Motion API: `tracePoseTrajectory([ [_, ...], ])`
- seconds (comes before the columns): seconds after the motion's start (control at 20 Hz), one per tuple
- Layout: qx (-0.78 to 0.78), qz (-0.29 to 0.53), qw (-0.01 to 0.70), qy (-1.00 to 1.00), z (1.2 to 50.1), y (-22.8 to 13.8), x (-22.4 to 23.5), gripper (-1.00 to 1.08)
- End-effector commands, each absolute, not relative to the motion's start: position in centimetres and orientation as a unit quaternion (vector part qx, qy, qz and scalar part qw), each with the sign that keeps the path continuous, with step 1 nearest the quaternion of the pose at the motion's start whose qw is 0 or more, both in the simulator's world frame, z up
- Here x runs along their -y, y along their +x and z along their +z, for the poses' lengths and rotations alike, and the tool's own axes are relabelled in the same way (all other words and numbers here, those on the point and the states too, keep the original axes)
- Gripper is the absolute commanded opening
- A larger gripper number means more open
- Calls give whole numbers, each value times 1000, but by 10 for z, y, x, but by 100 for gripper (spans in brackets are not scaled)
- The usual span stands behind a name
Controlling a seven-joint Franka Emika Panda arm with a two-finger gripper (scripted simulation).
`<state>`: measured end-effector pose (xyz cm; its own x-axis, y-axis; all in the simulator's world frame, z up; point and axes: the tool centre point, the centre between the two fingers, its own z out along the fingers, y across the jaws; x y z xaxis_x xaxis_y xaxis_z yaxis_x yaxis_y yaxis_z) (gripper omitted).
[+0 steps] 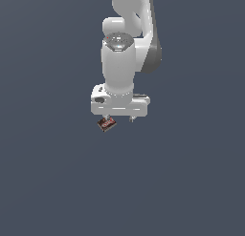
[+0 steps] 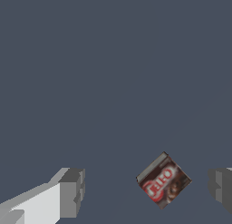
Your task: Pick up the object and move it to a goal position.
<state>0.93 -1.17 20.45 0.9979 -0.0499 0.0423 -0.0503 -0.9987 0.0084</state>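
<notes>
Flat slate-grey ground [image 1: 48, 182] fills both views, one even tone with no seam, wall or border showing anywhere. And there's the white arm [image 1: 119, 63], coming down from the top edge of the exterior view, wrist pointing straight down, gripper [image 1: 117, 119] hanging beneath its broad white bar.

Now the object [image 1: 106, 124]: a small dark-brown box with red and white marks, sitting just under the gripper, toward the exterior view's left end of the bar, turned on the diagonal so its corners point outward. It's far smaller than the hand above it.

Over to the wrist view, and the picture sharpens. Two grey fingers [image 2: 72, 192] stand wide apart, spread well beyond the box's width. The object [image 2: 164, 181] lies between them but not centred: it's much nearer one finger, with a clear strip of grey on each side. No pad touches it. Whether the fingertips have reached the box's level, I can't tell from either view.

Below and to the left of the box, bare grey runs unbroken in the exterior view to the frame's edges.
</notes>
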Motion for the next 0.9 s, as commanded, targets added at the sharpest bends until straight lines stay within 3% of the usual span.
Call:
tracePoseTrajectory([
  [0.0,43,20,3,999,197,6,15,100],
  [0.85,304,4,-6,953,102,-57,64,100],
])
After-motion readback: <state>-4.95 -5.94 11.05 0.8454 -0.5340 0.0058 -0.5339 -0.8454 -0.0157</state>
